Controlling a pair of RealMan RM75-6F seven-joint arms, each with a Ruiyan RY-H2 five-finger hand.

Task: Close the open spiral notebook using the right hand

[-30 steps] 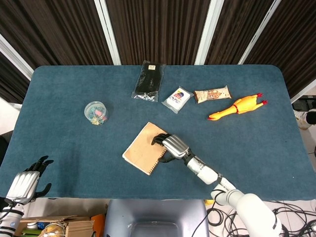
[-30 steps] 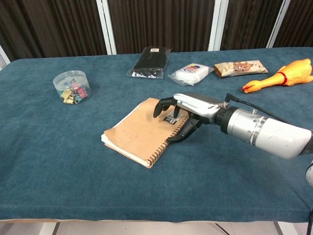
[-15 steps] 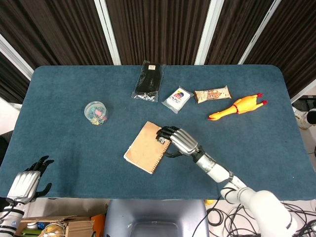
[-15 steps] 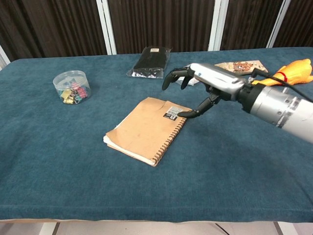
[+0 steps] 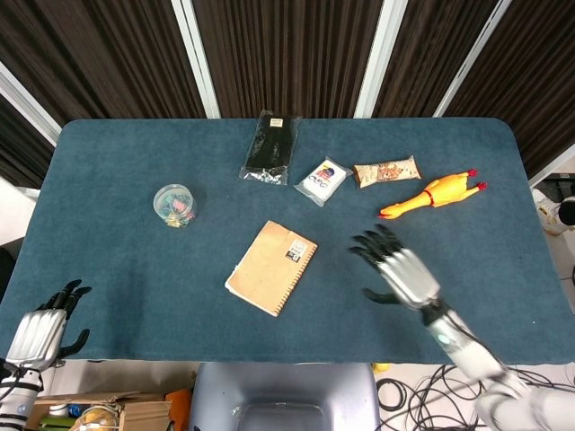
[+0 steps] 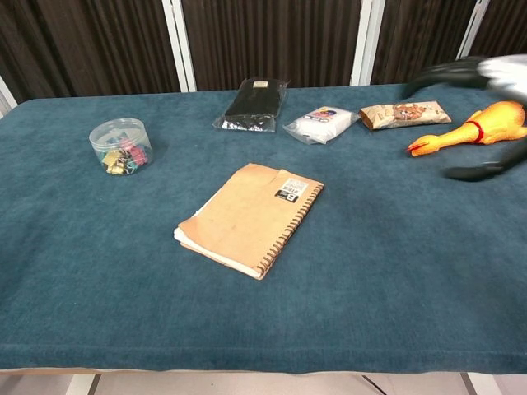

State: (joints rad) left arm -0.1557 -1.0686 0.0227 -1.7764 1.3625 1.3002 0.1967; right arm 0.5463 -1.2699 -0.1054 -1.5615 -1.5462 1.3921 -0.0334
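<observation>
Notebook: the spiral notebook (image 5: 270,268) lies flat near the middle of the blue table (image 5: 117,260), brown cover up, and we judge it already shut.
Notebook axis: its long side runs on a slant, from the near left to the far right, with the wire spine along its right edge and a small label at the far corner.
Our right hand: the right hand (image 5: 401,270) hovers above the table to the right of the notebook, clearly apart from it, fingers spread and holding nothing.
Right hand, chest view: it shows only as a blur at the far right edge (image 6: 482,78), so we cannot read the fingers there.
Direction: from our right hand the notebook lies to the left, spine side facing the hand.
Our left hand: the left hand (image 5: 40,328) sits off the near left corner of the table, fingers apart, empty, and well away from the notebook.
Nearer hand: the right hand is much the nearer of the two.
Next move, as we judge it: little remains but to draw the right hand clear; if the cover needed pressing, the reach would go leftward across the spine.
</observation>
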